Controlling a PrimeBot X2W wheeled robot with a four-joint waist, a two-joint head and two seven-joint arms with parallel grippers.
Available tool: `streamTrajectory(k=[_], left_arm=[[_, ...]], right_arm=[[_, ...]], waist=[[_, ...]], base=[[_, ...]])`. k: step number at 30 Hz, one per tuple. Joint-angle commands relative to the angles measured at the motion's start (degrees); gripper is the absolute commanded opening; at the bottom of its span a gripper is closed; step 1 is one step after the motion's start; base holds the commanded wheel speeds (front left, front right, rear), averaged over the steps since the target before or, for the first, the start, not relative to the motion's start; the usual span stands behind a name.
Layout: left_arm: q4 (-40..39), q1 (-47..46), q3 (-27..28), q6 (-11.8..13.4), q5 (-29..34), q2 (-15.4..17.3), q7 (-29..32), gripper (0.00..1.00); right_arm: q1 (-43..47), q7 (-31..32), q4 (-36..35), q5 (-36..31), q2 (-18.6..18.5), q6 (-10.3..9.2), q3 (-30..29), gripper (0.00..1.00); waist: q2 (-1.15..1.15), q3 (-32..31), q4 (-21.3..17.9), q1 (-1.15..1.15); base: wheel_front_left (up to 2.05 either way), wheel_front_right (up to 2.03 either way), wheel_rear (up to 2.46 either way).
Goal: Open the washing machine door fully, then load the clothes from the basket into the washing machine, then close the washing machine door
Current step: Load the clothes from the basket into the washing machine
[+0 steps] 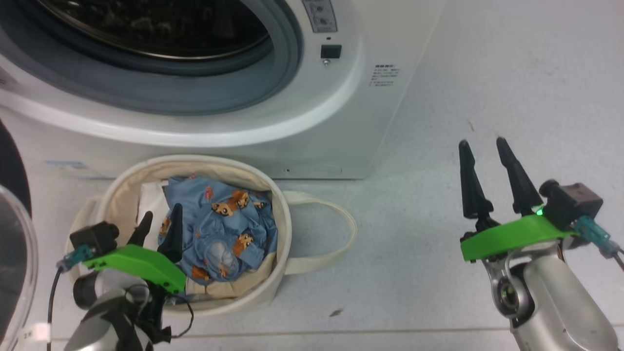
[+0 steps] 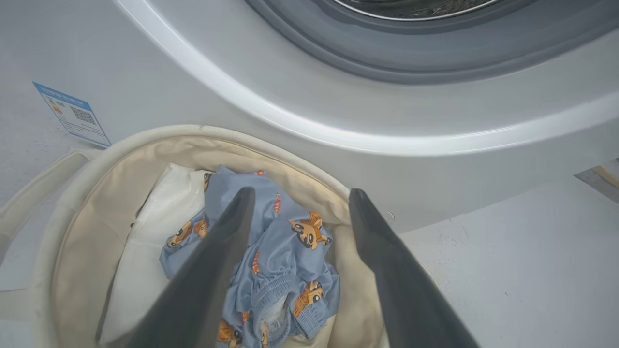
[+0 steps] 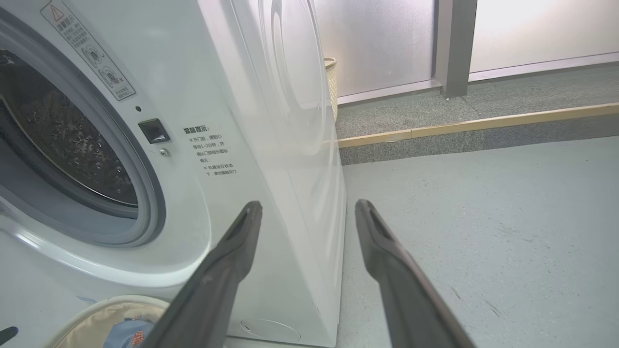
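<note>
Inside the basket (image 1: 204,161), before the washing machine (image 1: 341,122), the clothes (image 1: 229,226) lie close below the left claw (image 1: 162,212), its fingers parted and empty. The right claw (image 1: 482,144), also parted, holds nothing, well apart.

The pale speckled floor (image 3: 483,217) runs back to a raised step (image 3: 532,92) edged with a wooden strip (image 3: 474,125). Behind it rise frosted panels (image 3: 377,43) and a grey post (image 3: 454,48) (a woven bin (image 3: 331,82) stands nearby, its base hidden). A dark fleck (image 1: 336,312) marks the floor.
</note>
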Motion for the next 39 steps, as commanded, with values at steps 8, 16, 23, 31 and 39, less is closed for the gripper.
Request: streamTrajectory(k=[8,16,23,31,39], left_arm=[[9.87,-7.23,-2.38,-0.32,-0.78,1.76,2.33,1.00],[15.38,-10.24,-7.05,-0.32,0.56,2.10,5.00,1.00],[16.45,-13.62,-13.00,-0.33,3.72,3.96,6.34,1.00],[18.47,-16.41,-14.41,2.22,4.42,5.84,10.86,1.00],[18.92,-19.15,-14.63,8.76,4.75,7.49,15.32,1.00]], right_arm=[[-1.91,-0.71,-3.28,-1.58,0.97,0.03,-0.19,1.00],[-2.38,-0.71,-5.66,-3.06,1.10,0.03,-1.30,1.00],[-2.34,-0.61,-8.14,-4.37,1.55,0.03,-2.99,1.00],[-2.09,-0.61,-10.45,-5.35,2.64,0.03,-4.31,1.00],[-1.61,-0.63,-12.43,-5.81,3.22,0.03,-5.76,1.00]], waist=[[0.00,5.26,-2.40,-0.01],[0.00,9.94,-4.50,-0.01],[0.00,14.89,-6.00,-0.01],[0.00,19.27,-7.55,-0.01],[0.00,23.29,-8.80,-0.01]], base=[[0.00,0.00,0.00],[0.00,0.00,0.00],[0.00,0.00,0.00],[0.00,0.00,0.00],[0.00,0.00,0.00]])
